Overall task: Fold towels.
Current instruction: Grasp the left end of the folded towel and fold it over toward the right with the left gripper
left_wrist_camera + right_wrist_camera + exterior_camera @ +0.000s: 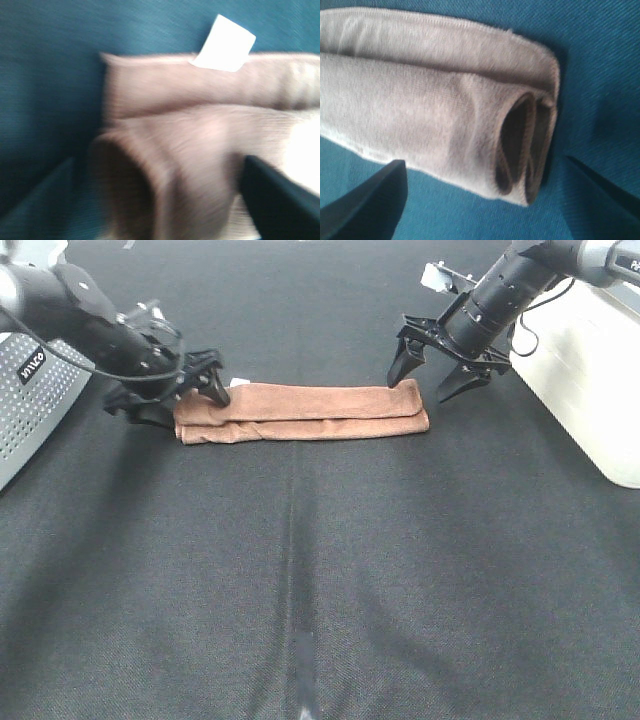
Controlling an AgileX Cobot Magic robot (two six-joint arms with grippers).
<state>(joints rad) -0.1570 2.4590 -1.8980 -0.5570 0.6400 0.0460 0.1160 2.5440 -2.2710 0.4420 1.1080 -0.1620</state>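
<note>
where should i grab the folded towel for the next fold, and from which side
Take the towel at its short left end, from above, with the left pincer: it lies flat and long, and all layers meet there.

A table point(320, 620) under dark woven cloth fills the view, with a faint crease point(292, 570) running from the centre towards 6 o'clock. At 9 o'clock sits a grey perforated metal housing point(35, 415) bearing a black label point(32, 368) with white lettering. At 3 o'clock stands a smooth white box point(590, 380) with rounded corners
</note>
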